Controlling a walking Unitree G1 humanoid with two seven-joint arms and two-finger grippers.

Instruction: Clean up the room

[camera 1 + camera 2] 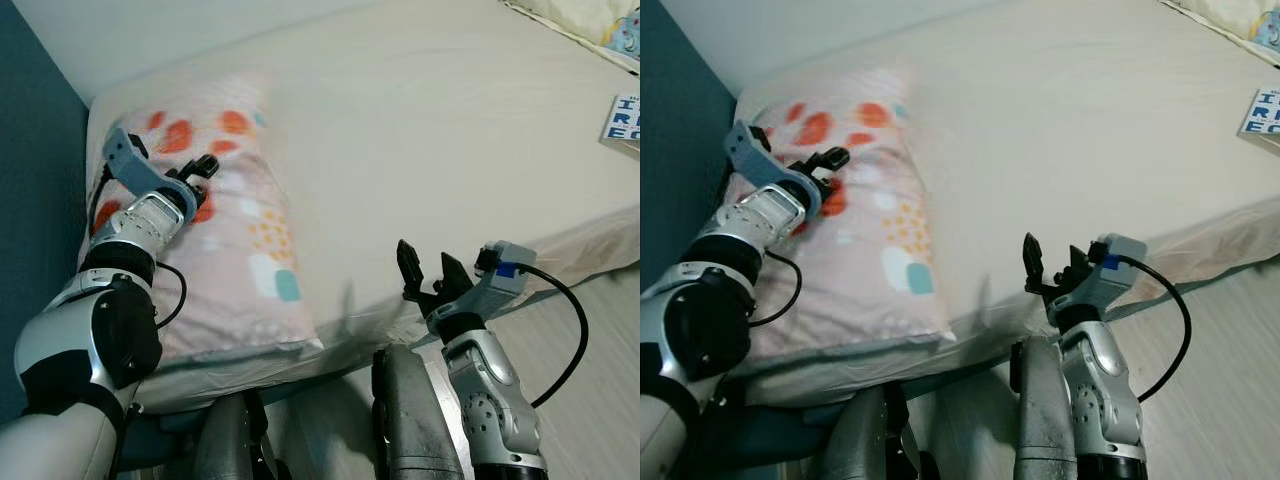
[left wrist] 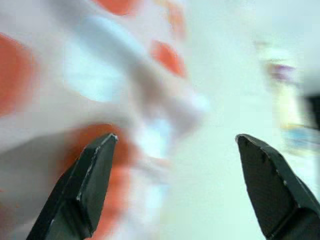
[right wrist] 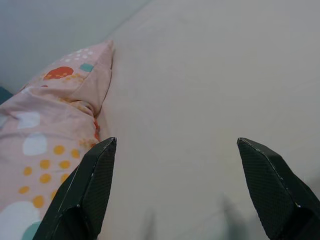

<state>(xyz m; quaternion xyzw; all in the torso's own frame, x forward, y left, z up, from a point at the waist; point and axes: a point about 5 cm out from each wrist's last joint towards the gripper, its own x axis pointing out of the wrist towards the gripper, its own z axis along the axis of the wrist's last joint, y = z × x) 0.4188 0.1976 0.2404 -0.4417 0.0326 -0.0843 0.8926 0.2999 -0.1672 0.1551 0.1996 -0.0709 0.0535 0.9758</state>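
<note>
Flanking pillow (image 1: 235, 225) on bed (image 1: 440, 130): wall (image 1: 40, 180), book (image 1: 625, 118).

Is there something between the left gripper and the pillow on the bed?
Nothing visible. The left gripper, fingers open, hovers directly over the patterned pillow, with no object between them. The right gripper waits at the bed's edge.

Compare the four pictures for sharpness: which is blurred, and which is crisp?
Left wrist view: heavily blurred, the pillow a smear of colour, though the fingers stay sharp. Right wrist view: crisp. Left eye view: slight blur on the pillow's far end.
</note>
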